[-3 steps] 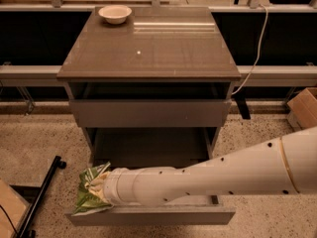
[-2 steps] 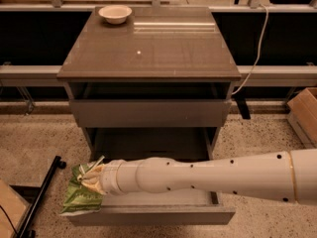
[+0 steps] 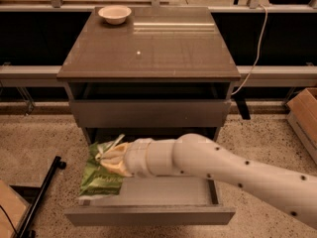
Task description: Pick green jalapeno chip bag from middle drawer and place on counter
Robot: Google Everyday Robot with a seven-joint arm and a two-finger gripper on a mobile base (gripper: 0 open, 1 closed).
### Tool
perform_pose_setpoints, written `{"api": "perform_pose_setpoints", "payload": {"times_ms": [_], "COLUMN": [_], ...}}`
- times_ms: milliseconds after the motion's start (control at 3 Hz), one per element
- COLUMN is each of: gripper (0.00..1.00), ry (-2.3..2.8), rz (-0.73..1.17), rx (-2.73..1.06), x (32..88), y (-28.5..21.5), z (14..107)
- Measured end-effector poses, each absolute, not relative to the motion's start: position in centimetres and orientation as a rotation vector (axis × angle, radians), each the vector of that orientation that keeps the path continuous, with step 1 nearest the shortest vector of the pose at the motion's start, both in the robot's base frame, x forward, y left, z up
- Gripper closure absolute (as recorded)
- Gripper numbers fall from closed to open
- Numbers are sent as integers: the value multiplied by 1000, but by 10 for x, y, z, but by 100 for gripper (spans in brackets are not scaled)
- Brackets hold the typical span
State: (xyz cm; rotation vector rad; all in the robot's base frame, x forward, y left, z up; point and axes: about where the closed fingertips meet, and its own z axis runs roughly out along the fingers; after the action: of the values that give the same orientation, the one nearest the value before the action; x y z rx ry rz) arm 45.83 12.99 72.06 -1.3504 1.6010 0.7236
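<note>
Green foil bag [image 3: 100,176] hangs from the claw [image 3: 110,155], which pinches its upper edge. It is held over the front-left corner of the open drawer [image 3: 148,215], lower end near the left wall. Risk: a thin grip on crinkly foil may slip during the lift, and bag or arm may catch the upper drawer front [image 3: 148,114] before reaching the worktop [image 3: 148,53]. Against the earlier frame, the bag sits higher and further right.
</note>
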Motion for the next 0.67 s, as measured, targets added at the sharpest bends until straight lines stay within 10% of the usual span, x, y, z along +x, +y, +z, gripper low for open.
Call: {"api": "perform_pose_setpoints", "payload": {"times_ms": [667], "gripper": [100], "ry": [1642], "rz": [497], "rx": [-1281], "x": [496], "y": [19], "z": [835]}}
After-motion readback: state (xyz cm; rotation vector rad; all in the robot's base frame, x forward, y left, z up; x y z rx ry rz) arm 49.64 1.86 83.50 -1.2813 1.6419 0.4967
